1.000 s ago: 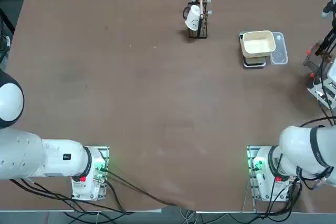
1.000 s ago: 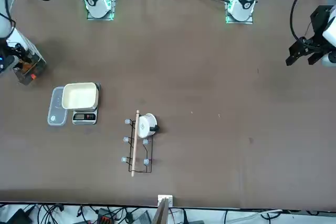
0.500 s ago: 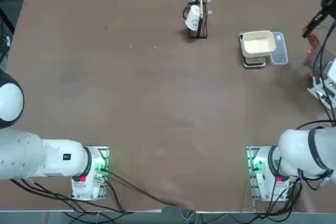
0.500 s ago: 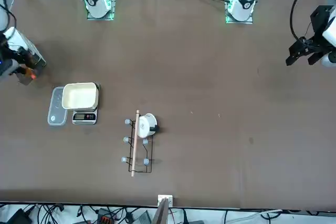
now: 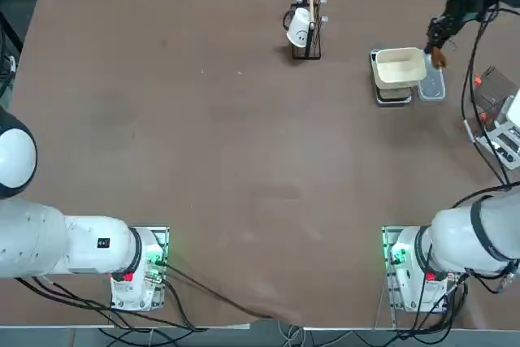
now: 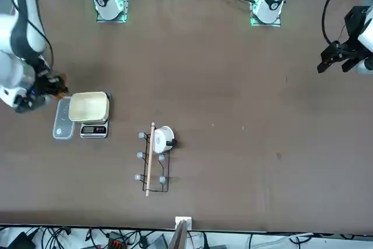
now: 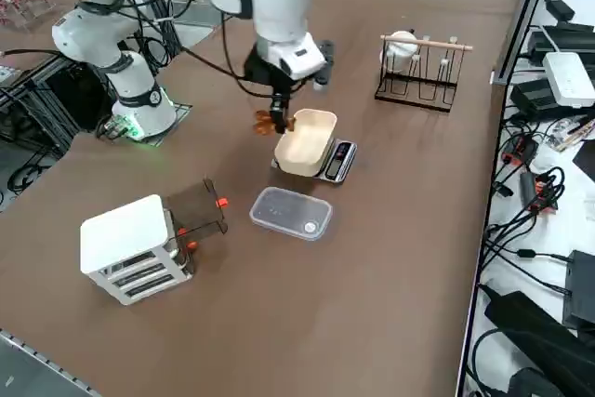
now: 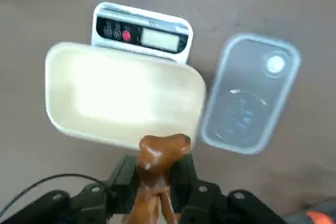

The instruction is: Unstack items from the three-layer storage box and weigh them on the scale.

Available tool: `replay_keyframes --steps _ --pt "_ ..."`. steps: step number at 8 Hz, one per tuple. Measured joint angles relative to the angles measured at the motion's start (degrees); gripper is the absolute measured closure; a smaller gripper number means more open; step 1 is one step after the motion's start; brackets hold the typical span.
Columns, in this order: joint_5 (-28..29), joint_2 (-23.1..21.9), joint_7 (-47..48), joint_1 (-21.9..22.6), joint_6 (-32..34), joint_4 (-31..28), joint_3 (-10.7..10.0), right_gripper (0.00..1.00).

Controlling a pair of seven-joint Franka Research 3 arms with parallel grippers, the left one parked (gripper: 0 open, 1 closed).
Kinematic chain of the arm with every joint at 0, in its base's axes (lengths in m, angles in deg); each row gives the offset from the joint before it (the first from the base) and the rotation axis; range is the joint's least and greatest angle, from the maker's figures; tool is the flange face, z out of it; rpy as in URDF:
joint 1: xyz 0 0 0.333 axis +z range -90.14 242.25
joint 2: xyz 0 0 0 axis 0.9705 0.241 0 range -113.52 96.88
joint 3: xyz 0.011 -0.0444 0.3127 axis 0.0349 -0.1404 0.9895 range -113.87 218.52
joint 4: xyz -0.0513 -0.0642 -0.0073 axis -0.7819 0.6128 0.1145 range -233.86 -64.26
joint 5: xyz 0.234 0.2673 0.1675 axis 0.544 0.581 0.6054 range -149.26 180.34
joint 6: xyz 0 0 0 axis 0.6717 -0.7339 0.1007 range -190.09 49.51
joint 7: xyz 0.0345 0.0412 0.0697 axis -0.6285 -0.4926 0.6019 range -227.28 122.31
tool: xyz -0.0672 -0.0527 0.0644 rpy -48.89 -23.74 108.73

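Observation:
My right gripper point(image 8: 155, 184) is shut on a brown lump, one of the items point(image 8: 156, 157). It hovers just above the rim of the cream bowl point(image 8: 121, 97), on the side away from the display. The bowl sits on the silver scale point(image 8: 142, 32), and nothing shows inside it. The translucent plate point(image 8: 250, 95) lies flat beside them. From the side, the gripper point(image 7: 277, 111) holds the item point(image 7: 269, 122) next to the bowl point(image 7: 305, 141). The three-layer storage box point(image 7: 130, 246) stands apart, near the table's right edge, with red-orange bits point(image 7: 221, 203).
A black wire stand point(image 5: 306, 28) with a white cup stands left of the scale point(image 5: 394, 96) at the table's far side. The storage box point(image 5: 502, 132) sits at the right edge. Cables hang off my arm near the plate point(image 5: 433, 80).
My right arm has swung from the storage box at the right edge over to the scale, carrying the brown item with it.

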State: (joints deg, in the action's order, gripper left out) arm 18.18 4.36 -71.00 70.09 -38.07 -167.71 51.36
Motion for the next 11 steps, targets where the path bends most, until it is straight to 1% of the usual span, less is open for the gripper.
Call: replay_keyframes --steps 2,4,5,7,8,9,10,11 --pt "0.83 5.22 8.22 3.19 -3.74 1.86 -0.01 0.65" --pt "0.83 8.26 9.37 4.00 -3.95 2.14 -0.09 0.65" --pt "0.83 8.80 9.37 4.00 -3.95 2.15 -0.26 0.63" --pt "0.83 8.86 9.43 4.00 -3.93 2.35 -0.38 0.28" --pt "0.82 8.68 9.42 4.00 -3.62 2.81 -0.49 0.07" --pt "-0.13 8.26 8.87 3.99 -2.28 3.44 -0.74 0.00" --pt "-2.99 7.40 6.28 3.85 0.59 3.87 -1.17 0.09" --pt "-6.23 6.31 1.54 3.29 3.67 3.90 -1.84 0.30"
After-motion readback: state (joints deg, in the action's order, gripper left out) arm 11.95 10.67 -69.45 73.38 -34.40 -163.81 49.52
